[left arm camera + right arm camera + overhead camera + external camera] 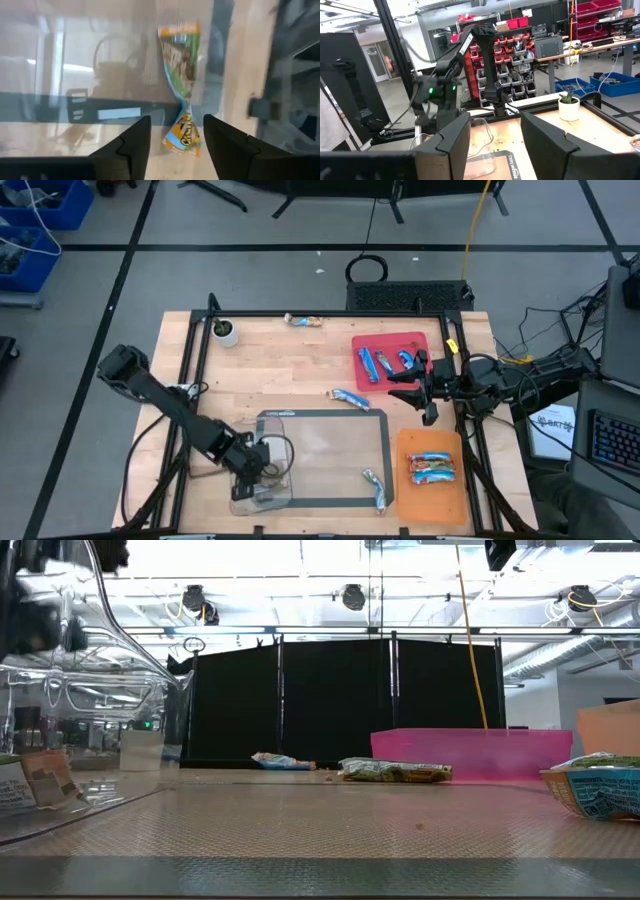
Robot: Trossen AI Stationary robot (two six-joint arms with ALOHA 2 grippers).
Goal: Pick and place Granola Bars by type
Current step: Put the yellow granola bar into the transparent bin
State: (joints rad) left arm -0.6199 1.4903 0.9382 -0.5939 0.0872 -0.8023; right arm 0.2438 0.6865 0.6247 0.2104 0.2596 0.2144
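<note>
My left gripper (175,125) hangs open over a clear plastic tray (245,502) at the table's near left. A twisted tan-green granola bar (180,65) lies flat in the tray, its near end (184,139) showing between my two fingers, which stand apart from it. Blue bars (385,362) lie in the red tray (412,340), and red-and-blue bars (432,468) lie in the orange tray (432,505). Loose bars rest flat on the table (306,320), (350,397), (378,488). My right gripper (495,145) waits open, raised, beside the red tray.
A grey mat (325,455) covers the table's near middle. A small white pot with a plant (226,332) stands at the far left. A black frame rims the table. The left arm (465,55) shows across the table in the right wrist view.
</note>
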